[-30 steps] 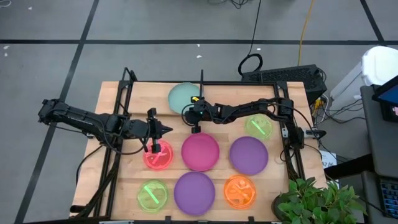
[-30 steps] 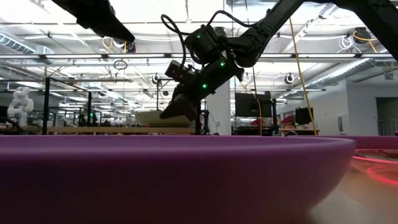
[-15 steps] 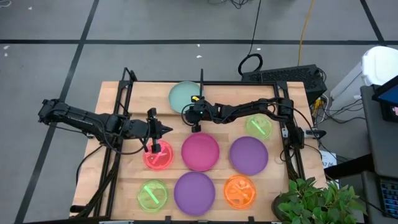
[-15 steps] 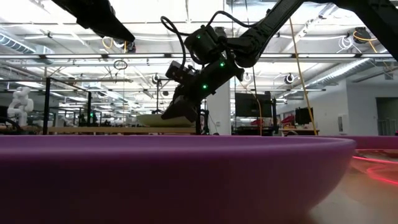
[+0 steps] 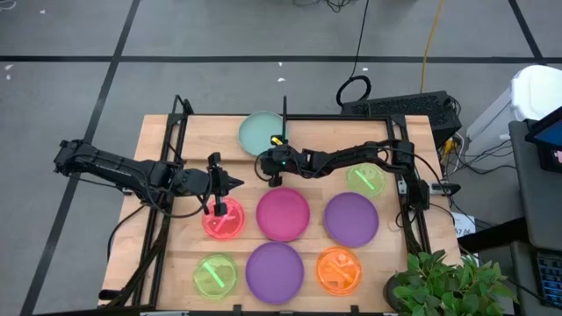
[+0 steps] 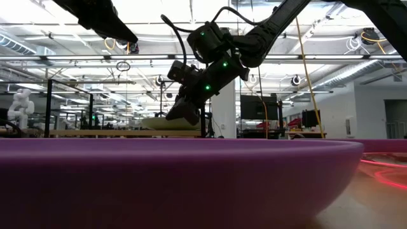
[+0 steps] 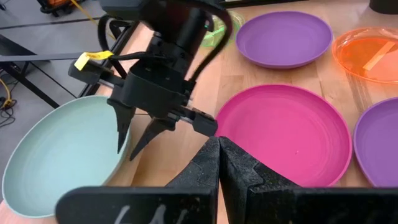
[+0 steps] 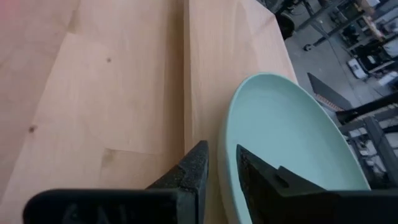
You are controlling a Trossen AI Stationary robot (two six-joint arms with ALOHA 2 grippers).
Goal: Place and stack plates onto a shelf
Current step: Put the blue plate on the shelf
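The pale teal plate (image 5: 261, 132) lies at the table's far edge beside the shelf's upright black post (image 5: 284, 107); in the low view it seems to rest on the shelf's narrow board (image 6: 95, 133). My right gripper (image 5: 270, 165) is open at the plate's near rim (image 8: 225, 149), one finger outside and one over the inside, with gaps showing (image 7: 134, 140). My left gripper (image 5: 235, 183) is shut and hovers over the red plate (image 5: 224, 219).
On the tabletop lie a magenta plate (image 5: 283, 213), two purple plates (image 5: 351, 218) (image 5: 274, 272), an orange plate (image 5: 338, 269) and two neon-green plates (image 5: 215, 275) (image 5: 364, 178). Black frame rails (image 5: 167, 219) run along both table sides. A potted plant (image 5: 448, 285) stands at the near right corner.
My right gripper has crept a little toward the table's left and far edge, closer onto the teal plate's rim. My left arm has kept still.
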